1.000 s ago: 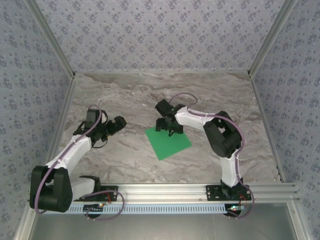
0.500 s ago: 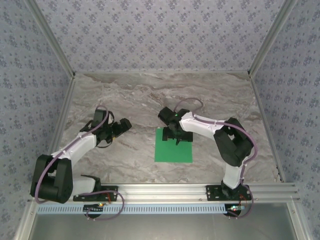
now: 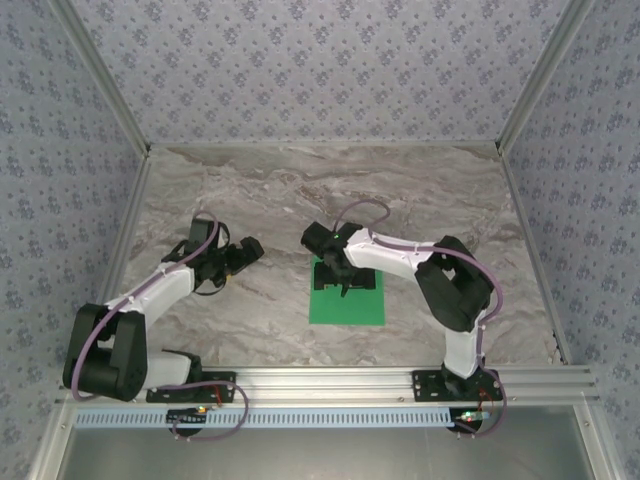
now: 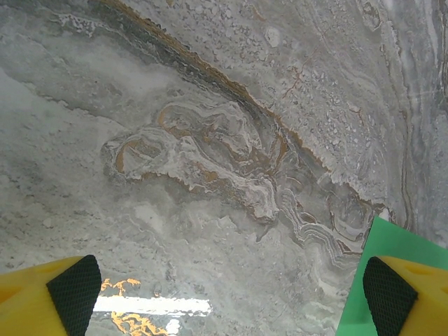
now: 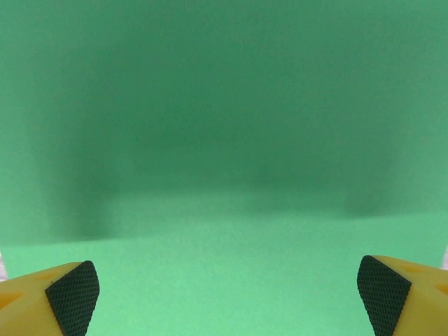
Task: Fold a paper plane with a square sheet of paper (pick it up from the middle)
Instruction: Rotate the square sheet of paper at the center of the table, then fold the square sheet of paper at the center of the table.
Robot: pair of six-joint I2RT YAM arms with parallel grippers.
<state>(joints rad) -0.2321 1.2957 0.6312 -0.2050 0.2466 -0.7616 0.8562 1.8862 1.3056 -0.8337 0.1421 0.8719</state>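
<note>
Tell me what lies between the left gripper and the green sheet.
Bare marble table separates the left gripper from the sheet, seen in the top view.

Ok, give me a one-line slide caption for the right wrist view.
Right end effector, jaws open, directly over the flat green square sheet of paper.

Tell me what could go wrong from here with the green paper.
1. The right hand is open wide right over the square sheet of paper, which lies flat on the table. Closing may skid across it or crumple it rather than pinch up the middle.
2. The left hand is open and apart from the sheet, off to its left, so nothing pins the paper. It could well slide on the smooth tabletop.
</note>
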